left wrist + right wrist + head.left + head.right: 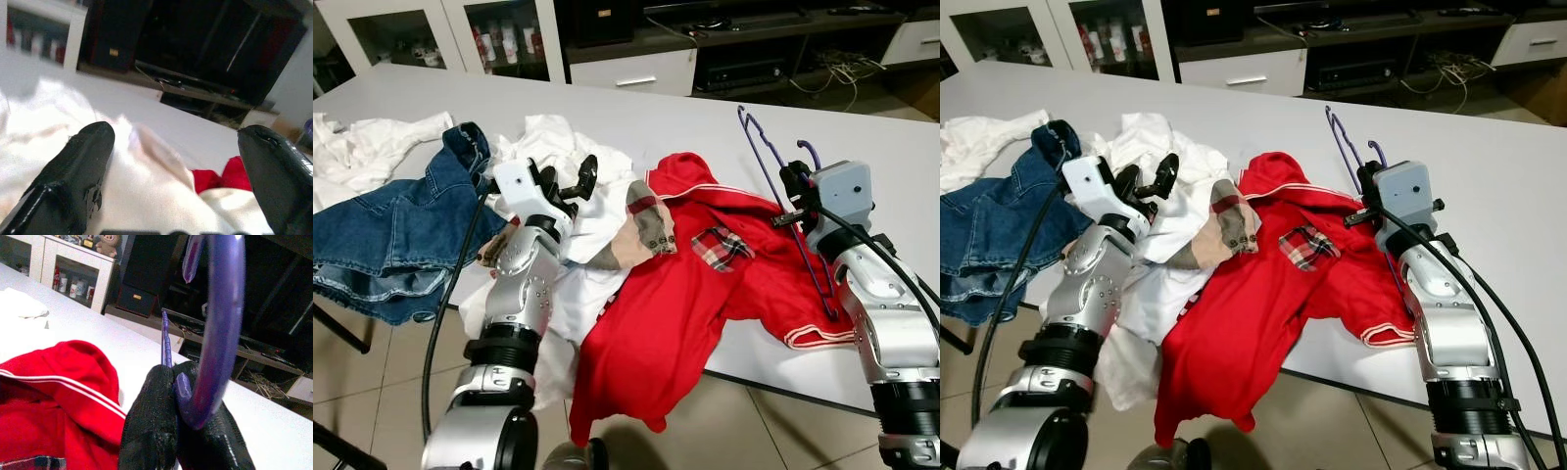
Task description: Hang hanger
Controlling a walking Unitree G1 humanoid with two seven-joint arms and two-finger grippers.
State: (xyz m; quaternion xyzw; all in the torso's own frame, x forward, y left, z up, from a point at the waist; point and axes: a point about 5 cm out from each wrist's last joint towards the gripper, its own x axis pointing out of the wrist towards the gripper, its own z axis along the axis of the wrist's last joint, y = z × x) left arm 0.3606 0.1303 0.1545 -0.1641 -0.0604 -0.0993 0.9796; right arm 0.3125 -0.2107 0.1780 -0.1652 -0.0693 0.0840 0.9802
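A purple hanger [773,181] stands tilted over the right side of a red shirt [705,284] spread on the grey table [636,117]. My right gripper [795,188] is shut on the hanger just below its hook [220,318], and the lower end of the hanger lies on the red cloth. My left gripper [570,184] is open above a heap of white clothes [558,147], holding nothing; its fingers [73,181] frame the white cloth in the left wrist view.
Blue jeans [401,230] lie at the table's left, with more white cloth [362,147] behind. A plaid-trimmed garment [641,220] lies between the white pile and the red shirt. White cabinets [460,34] and a dark media shelf [754,39] stand beyond the table.
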